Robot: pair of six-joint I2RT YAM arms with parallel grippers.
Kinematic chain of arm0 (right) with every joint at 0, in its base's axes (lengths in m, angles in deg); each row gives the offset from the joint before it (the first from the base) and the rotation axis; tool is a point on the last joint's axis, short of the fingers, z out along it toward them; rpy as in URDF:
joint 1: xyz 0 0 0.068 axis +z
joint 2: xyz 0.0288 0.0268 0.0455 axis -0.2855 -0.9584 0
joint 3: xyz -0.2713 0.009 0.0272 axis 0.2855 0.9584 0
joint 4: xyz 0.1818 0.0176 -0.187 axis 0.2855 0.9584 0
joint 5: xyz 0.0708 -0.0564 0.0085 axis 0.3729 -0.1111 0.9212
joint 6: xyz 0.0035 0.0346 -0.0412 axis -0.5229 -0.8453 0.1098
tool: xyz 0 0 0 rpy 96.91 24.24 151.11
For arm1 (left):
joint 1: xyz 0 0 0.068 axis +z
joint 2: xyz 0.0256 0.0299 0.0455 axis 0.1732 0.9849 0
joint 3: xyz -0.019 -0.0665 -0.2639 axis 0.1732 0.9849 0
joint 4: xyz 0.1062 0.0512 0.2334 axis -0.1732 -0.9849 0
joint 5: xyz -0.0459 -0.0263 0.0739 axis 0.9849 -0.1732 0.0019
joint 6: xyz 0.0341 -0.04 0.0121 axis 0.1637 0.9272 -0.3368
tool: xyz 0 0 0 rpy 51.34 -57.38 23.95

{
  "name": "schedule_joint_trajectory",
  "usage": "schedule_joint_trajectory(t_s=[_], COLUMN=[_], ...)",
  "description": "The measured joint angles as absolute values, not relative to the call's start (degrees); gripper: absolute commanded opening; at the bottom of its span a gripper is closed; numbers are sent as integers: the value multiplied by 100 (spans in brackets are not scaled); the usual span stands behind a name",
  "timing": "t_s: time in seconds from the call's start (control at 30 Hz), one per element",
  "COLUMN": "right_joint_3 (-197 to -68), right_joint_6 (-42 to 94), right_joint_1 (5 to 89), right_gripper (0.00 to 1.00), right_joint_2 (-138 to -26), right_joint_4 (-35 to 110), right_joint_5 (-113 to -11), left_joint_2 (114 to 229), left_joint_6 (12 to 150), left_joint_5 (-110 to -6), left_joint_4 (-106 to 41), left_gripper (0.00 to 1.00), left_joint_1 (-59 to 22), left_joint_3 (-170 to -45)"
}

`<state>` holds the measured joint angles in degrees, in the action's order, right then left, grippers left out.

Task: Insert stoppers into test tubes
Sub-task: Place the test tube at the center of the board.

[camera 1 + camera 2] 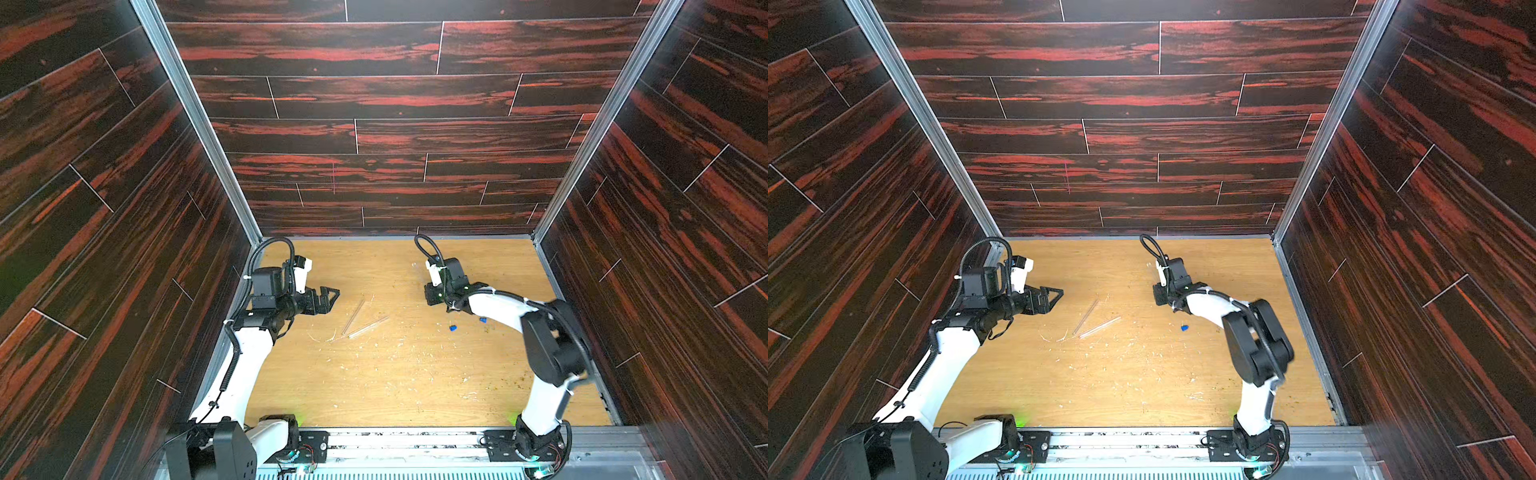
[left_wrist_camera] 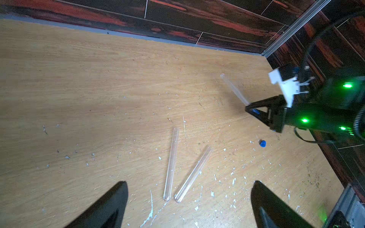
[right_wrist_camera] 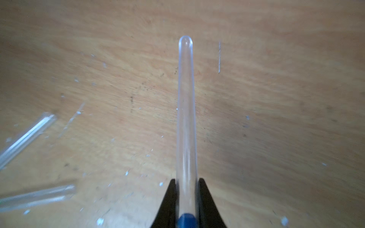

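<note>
We count 3 tubes: 2 loose tubes (image 2: 171, 163) (image 2: 194, 173) and 1 held tube (image 2: 235, 89). We count 3 blue stoppers: 2 loose stoppers (image 1: 453, 328) (image 1: 483, 320) and 1 plugged stopper (image 3: 186, 220) inside the held tube. We also count 2 robot arms (image 1: 249, 361) (image 1: 498, 301), and more pale specks (image 2: 233, 181) than we can number.
</note>
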<state>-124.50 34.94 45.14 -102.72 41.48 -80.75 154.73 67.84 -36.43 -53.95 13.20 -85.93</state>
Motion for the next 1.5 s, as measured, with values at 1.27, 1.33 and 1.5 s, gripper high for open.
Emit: schedule_joint_trajectory(t_s=[1.27, 1.33, 1.5], right_joint_3=[-12804, -12633, -12233], right_joint_6=[3365, 3420, 3566], right_joint_1=[4514, 4514, 4510], right_gripper=[54, 59, 76], right_joint_2=[-11013, -10747, -9695], right_joint_4=[4364, 4430, 4566], right_joint_5=[-8202, -8228, -8298], left_joint_2=[15416, 15416, 15420], left_joint_6=[6548, 6478, 6301], left_joint_5=[-3497, -3499, -3516], left_joint_4=[-5461, -5467, -5594], left_gripper=[100, 100, 100], left_joint_1=[1329, 1329, 1327], left_joint_3=[-8516, -8516, -8525])
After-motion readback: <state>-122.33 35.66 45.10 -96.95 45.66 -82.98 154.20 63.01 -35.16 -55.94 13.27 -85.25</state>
